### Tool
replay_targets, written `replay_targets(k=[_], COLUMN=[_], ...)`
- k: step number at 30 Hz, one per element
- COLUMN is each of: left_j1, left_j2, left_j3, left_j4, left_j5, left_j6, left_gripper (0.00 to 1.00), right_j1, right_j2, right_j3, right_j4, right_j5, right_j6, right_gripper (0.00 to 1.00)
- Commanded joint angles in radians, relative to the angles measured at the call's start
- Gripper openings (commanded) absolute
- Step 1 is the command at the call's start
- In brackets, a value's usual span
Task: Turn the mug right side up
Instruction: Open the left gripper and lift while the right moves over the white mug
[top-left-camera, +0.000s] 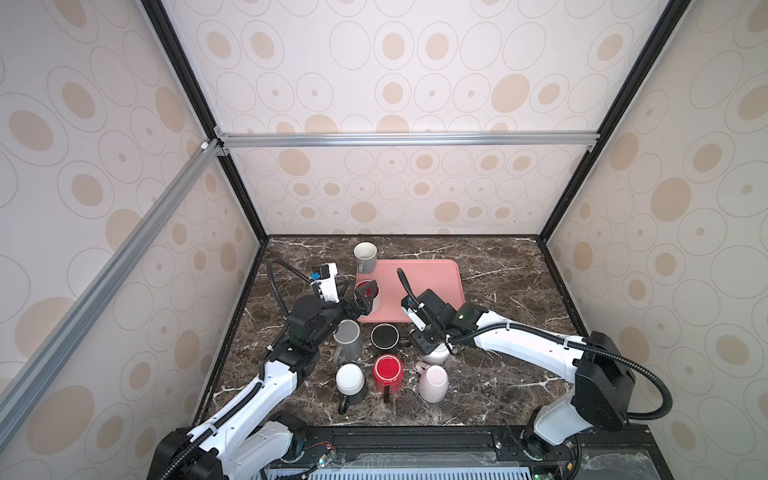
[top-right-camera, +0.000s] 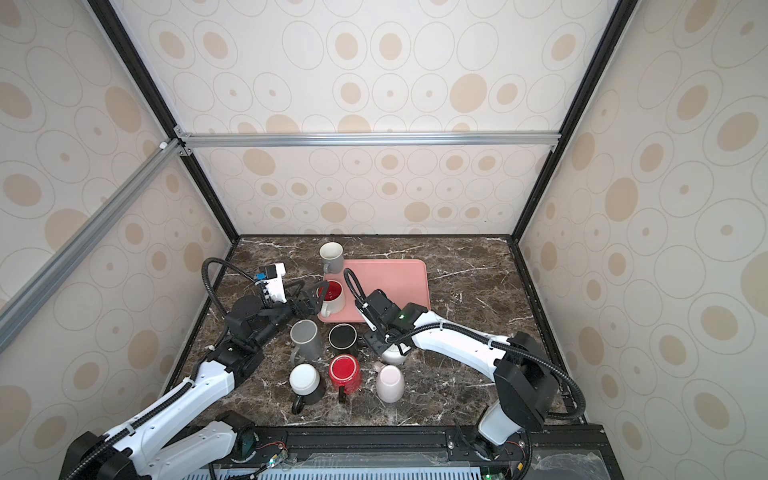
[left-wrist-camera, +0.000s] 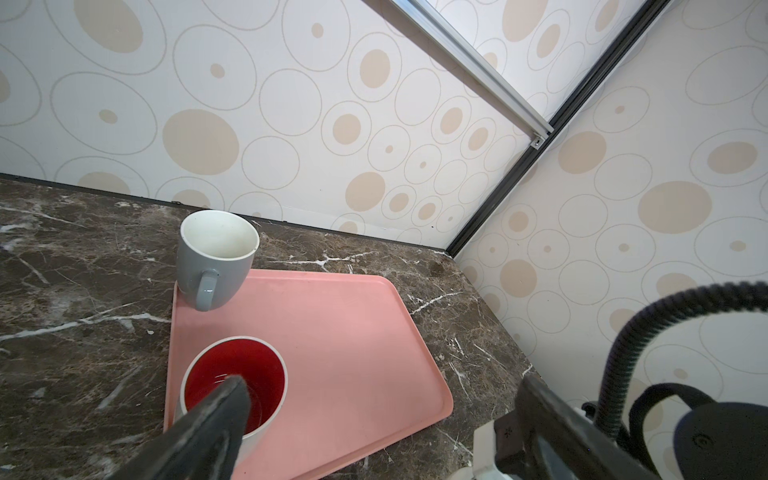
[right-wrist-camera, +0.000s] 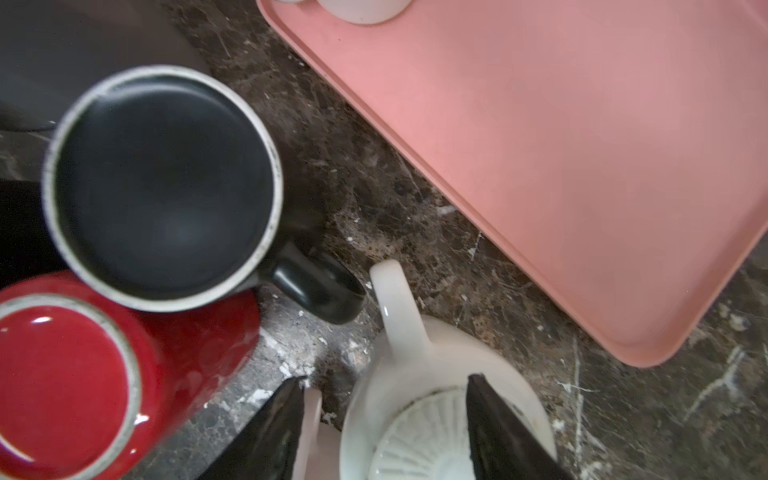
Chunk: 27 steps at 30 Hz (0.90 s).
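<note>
Enclosing marble tabletop (top-left-camera: 511, 270), circle-patterned walls (top-left-camera: 415, 83).

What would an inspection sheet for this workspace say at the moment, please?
Surface: marble tabletop carrying a pink tray; no spills seen.
Job's things: white mug upside down beside the tray, ribbed base up.
Clutter: black mug and red mug base-up, with a pink mug beside them. A pale mug and a red-lined mug stand upright on the tray.
Grippers: left gripper open, one finger over the red-lined mug's mouth. The right gripper is open, jaws straddling the white mug's base.
Cables: black hose arcs off each wrist; no snag seen.
Surroundings: circle-patterned wall panels and an aluminium frame.
</note>
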<state>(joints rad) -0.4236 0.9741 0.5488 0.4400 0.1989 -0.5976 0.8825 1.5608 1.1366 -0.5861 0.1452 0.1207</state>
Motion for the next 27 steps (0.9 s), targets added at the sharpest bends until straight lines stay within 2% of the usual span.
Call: replay_targets(k=[1,9,19,23,27], left_j1=[-0.002,-0.002,-0.028,-0.069,-0.095], left_j2=[-0.006,-0.003,0.081,0.138,0.201], left_j3=[0.019,0.044,0.16,0.221,0.252], left_j4=[0.033,0.012,-0.137,-0.231,-0.263], left_j5=[0.013,0.038,0.108,0.116,0.18], left_j6=[-0.017,-0.01,0.057,0.113,0.146], left_gripper=[0.99,0.99,0.93,0.92,0.91], right_j1=[0.006,0.006,-0.007,-0.029,-0.047], right_j2=[-0.019,-0.044,-0.119,-0.218,-0.365], right_j3=[-0.016,-0.066,-0.112,-0.164,-0.234], right_j4=[-0.082,-0.128,-0.153,-0.075,0.023], right_j5=[0.076,0.175,0.289,0.252,0.214], right_j6=[0.028,0.089,0.146,0.16,0.18], right_gripper=[0.65,0.67,0.68,0.69,0.69])
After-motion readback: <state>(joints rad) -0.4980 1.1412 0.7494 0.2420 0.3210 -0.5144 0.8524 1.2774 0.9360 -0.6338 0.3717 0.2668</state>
